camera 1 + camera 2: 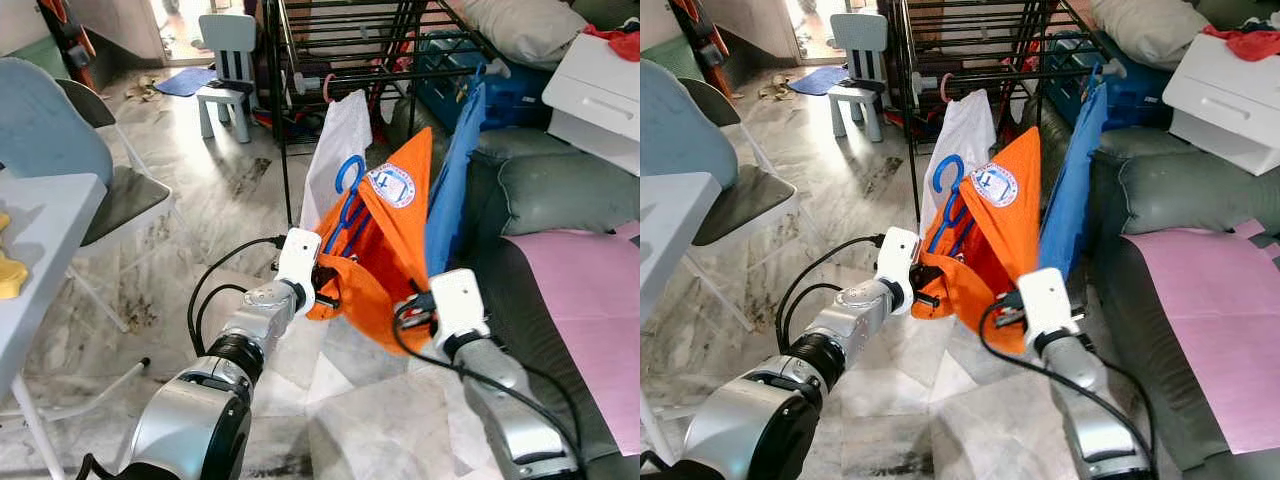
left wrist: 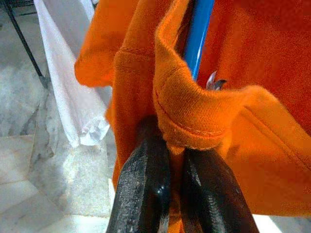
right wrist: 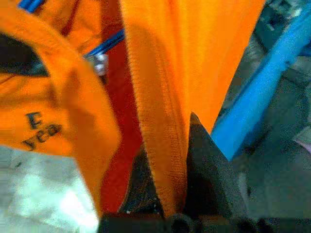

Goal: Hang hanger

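A blue plastic hanger (image 1: 347, 195) sits inside an orange cloth shirt with a round white-and-blue badge (image 1: 385, 245), its hook poking out at the top, held up in the air before a black metal drying rack (image 1: 340, 60). The left gripper (image 2: 167, 160) pinches the shirt's hem on the robot's left — fingers pressed together on the fabric (seam visible) — while the right gripper (image 3: 167, 160) clamps the opposite edge. Behind hang a white cloth (image 1: 338, 150) and a blue cloth (image 1: 452, 180), beside a grey sofa (image 1: 560, 195).

We see the blue hanger (image 1: 348, 195) mostly buried inside the orange shirt (image 1: 385, 255), whose folds also swallow the fingertips of our left hand.
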Tool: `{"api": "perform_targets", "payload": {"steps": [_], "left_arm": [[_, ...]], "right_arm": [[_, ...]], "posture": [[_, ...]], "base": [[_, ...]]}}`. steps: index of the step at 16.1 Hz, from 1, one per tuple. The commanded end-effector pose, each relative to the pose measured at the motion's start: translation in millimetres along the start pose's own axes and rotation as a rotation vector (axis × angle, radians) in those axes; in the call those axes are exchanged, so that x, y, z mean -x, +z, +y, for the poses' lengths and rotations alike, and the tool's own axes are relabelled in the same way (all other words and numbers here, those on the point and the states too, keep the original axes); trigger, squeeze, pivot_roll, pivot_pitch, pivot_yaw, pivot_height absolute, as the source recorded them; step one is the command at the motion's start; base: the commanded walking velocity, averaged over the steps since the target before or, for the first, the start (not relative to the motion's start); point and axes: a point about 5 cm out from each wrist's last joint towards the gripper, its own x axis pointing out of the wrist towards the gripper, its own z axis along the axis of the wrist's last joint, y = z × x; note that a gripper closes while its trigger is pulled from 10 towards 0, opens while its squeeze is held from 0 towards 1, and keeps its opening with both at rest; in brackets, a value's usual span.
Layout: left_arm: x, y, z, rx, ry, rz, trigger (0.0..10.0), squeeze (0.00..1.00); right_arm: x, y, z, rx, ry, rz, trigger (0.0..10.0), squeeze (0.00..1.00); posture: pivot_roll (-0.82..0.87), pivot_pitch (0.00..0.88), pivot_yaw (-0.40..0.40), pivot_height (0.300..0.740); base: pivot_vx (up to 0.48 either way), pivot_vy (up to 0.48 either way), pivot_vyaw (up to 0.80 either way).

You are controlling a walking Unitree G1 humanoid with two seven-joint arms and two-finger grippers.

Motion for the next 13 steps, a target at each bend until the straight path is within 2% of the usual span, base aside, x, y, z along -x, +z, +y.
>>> {"api": "perform_targets", "payload": {"steps": [1,2,4,6,8,10,11,13], "left_arm": [[0.9,18,8.3,0.023,0.045,-0.081,2.6,0.00],[0.9,17,8.0,0.020,0.041,-0.076,2.6,0.00],[2.2,12,10.8,-0.038,0.043,-0.048,2.8,0.00],[4.4,8,16.4,-0.076,0.058,-0.023,2.4,0.00],[5.9,6,19.9,-0.109,0.065,-0.009,2.4,0.00],[8.6,-5,21.2,-0.209,0.020,0.040,2.0,0.00],[10.6,-10,21.7,-0.252,-0.013,0.052,0.0,0.00],[14.3,-15,26.4,-0.280,-0.029,0.058,0.0,0.00]], "right_arm": [[4.9,-13,11.8,-0.042,0.079,0.055,10.0,1.00],[6.3,-14,16.3,-0.055,0.110,0.056,10.0,1.00],[11.6,-22,21.8,0.038,0.168,0.095,10.0,1.00],[18.2,-30,9.8,0.104,0.154,0.129,10.0,1.00],[24.7,-34,2.4,0.108,0.155,0.142,10.0,1.00],[31.4,-43,-5.5,0.165,0.145,0.174,10.0,1.00],[32.2,-46,-5.2,0.172,0.144,0.179,10.0,1.00],[32.5,-47,-2.1,0.187,0.128,0.168,10.0,1.00]], "posture": [[-0.04,0.000,-0.013,0.740],[-0.04,0.000,-0.013,0.740],[-0.04,0.000,-0.009,0.740],[-0.05,0.000,-0.006,0.740],[-0.05,0.000,-0.004,0.740],[-0.05,0.000,0.000,0.740],[-0.05,0.000,0.006,0.740],[-0.07,0.000,0.025,0.740]], "base": [[0.000,0.000,0.00],[0.000,0.000,0.00],[0.000,0.000,0.00],[0.000,0.000,0.00],[0.000,0.000,0.00],[0.000,0.000,0.00],[0.000,0.000,0.00],[0.000,0.000,0.00]]}}
